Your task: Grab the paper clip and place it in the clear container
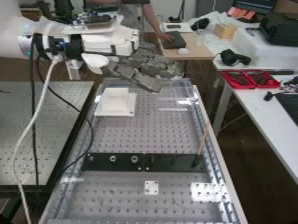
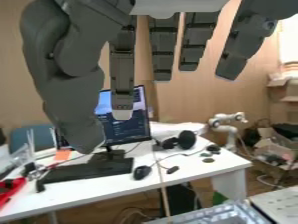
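Writing: text on the monitor (image 2: 125, 131) is too small to read, and any lettering on the arm (image 1: 18, 37) cannot be made out. Count of hands: 1. The hand (image 1: 141, 65) is open, its fingers extended and apart from the items on the perforated surface (image 1: 149, 132), above the far end of it. In the wrist view the hand (image 2: 163, 50) hangs with straight fingers and the thumb to 1 side. Paper clip: faint thin marks lie on the near part of the surface, near 1 small white plate (image 1: 151, 188); whether any is the clip cannot be told. Clear container: clear panelling (image 1: 174, 88) stands at the far end, below the hand; whether it belongs to the container cannot be told. Across the surface run 2 black bars (image 1: 100, 166), end to end, with 3 round metal fittings (image 1: 113, 158) on the left bar of the high view. At the right bar, 1 thin wooden stick (image 1: 203, 137) leans upward, tilted. Beyond the bars sits 1 white block (image 1: 116, 96) on 1 white base (image 1: 124, 112). Side desk (image 1: 256, 111): 2 red trays, side by side (image 1: 234, 86), and 1 black headset (image 2: 184, 139).
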